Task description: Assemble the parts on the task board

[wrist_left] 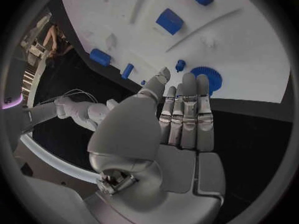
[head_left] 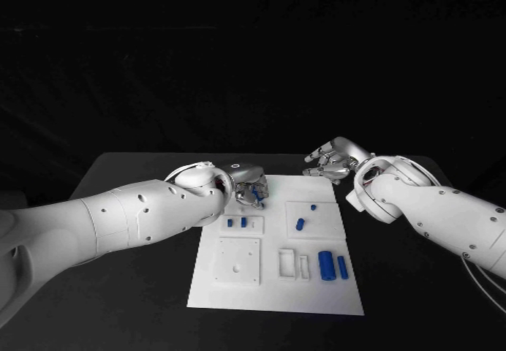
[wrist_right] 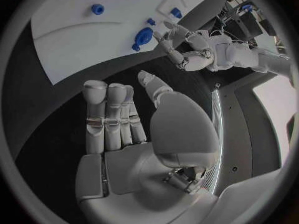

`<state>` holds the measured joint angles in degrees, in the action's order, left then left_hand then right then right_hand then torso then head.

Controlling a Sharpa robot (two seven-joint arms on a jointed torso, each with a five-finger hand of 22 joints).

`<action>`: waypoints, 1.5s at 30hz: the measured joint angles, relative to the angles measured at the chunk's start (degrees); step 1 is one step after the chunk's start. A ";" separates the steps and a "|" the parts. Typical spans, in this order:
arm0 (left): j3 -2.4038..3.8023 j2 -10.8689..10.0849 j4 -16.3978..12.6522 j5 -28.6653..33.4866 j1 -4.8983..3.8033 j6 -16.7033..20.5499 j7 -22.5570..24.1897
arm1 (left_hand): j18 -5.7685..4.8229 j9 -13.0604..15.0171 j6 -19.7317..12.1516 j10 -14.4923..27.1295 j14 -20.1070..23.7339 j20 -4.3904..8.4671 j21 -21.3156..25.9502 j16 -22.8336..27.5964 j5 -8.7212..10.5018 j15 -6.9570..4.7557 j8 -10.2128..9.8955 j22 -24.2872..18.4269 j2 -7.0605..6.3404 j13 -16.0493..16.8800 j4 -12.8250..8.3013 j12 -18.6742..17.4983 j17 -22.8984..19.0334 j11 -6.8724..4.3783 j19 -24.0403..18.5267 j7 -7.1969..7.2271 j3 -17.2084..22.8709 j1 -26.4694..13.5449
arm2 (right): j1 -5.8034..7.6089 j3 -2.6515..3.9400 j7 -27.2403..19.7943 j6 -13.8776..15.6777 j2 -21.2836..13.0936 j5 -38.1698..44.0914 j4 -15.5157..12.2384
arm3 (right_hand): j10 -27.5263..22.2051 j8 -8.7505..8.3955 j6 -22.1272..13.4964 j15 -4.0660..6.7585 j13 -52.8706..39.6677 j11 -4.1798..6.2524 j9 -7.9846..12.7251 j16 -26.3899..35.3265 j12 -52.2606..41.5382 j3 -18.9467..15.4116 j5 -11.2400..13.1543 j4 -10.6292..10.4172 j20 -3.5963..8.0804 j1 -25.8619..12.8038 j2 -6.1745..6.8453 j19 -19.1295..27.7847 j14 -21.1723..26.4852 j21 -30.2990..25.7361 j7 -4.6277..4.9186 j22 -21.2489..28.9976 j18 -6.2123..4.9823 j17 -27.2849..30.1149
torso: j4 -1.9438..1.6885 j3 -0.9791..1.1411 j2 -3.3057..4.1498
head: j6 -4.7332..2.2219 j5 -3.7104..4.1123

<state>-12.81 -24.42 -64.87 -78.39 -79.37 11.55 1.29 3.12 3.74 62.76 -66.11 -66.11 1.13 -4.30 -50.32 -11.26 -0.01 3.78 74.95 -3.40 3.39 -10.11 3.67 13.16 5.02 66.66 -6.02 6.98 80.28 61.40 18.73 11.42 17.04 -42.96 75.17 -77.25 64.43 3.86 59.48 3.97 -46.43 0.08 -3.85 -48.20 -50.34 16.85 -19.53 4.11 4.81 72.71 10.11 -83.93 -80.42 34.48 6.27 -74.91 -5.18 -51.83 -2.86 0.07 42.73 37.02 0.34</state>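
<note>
The left hand point(head_left: 250, 191) hovers over the far left corner of the task board point(head_left: 276, 296), its fingers point(wrist_left: 187, 109) straight, pressed side by side and holding nothing, above a blue toothed gear point(wrist_left: 210, 78). The white board lies mid-desk with raised panels and recesses; small blue parts point(head_left: 332, 265) sit on it. The right hand point(head_left: 333, 163) hangs beyond the board's far right corner, fingers point(wrist_right: 109, 117) extended together, empty. The desk point(head_left: 137, 183) is black against a dark room.

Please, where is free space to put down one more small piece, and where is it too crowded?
The black table is bare on both sides of the white task board, and the board's near strip is bare too. The far end is crowded: the left hand hovers beside small blue parts, near a blue gear. The right hand hangs open over the table beyond.
</note>
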 measured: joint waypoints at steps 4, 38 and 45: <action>-0.03 0.19 0.56 -0.46 0.38 -0.81 -0.22 | 0.00 -0.04 -0.25 0.32 0.00 0.00 0.00 -0.26 -0.23 0.00 0.00 0.00 0.00 0.00 -0.15 0.00 -0.03 0.09 0.00 -0.09 0.15 0.00 | 0.00 0.00 -0.01 0.01 0.00 -0.01 -0.07 | 0.00 0.00 0.00 0.00 0.00 0.00 0.00 0.00 0.00 0.00 0.00 0.00 0.00 0.00 0.00 0.00 0.00 0.00 0.00 0.00 0.00 0.00 | -0.01 -0.02 0.02 | 0.01 0.03; -0.03 2.88 4.76 -1.20 2.10 -1.69 -0.42 | -0.01 -0.09 -1.09 -0.39 0.27 0.83 -7.40 -6.06 -0.72 -0.53 0.00 -0.03 1.10 -0.03 -1.74 0.02 0.06 -0.61 -0.84 0.16 4.12 -0.48 | 0.01 0.00 -0.05 0.01 -0.06 -0.05 -0.41 | -0.01 0.00 0.00 0.00 0.19 -0.01 0.00 0.00 0.00 0.00 -0.12 0.00 0.00 0.00 0.00 0.00 0.00 -0.25 0.00 0.00 0.00 -0.01 | -0.05 0.00 -0.08 | 0.41 0.38; -0.02 2.80 4.73 -1.20 2.11 -1.63 -0.43 | -0.01 -0.09 -0.07 -1.68 0.27 0.83 -9.78 -8.27 -0.72 -0.53 0.00 -0.03 1.10 -0.03 -1.66 0.02 0.60 -0.82 -0.84 0.06 4.63 -0.48 | 0.01 0.00 -0.04 0.01 -0.12 -0.06 -0.40 | 0.00 0.00 0.00 0.00 0.31 -0.01 0.00 0.00 0.00 0.00 -0.23 0.00 0.00 0.00 0.00 0.00 0.00 -0.25 0.00 0.00 -0.01 0.04 | -0.10 -0.02 -0.09 | 0.47 0.40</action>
<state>-12.83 -21.62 -60.14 -79.59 -77.26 9.92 0.86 3.11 3.65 62.69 -67.79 -65.84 1.97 -14.08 -58.58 -11.97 -0.53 3.78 74.91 -2.30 3.36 -11.77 3.69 13.76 4.21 65.81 -5.97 11.61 79.80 61.40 18.73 11.37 17.04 -43.08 75.11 -77.65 64.42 3.86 59.48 3.97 -46.12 0.07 -3.86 -48.20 -50.34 16.85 -19.75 4.11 4.81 72.71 10.11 -83.94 -80.42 34.22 6.27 -74.90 -5.19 -51.79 -2.97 0.05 42.64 37.49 0.74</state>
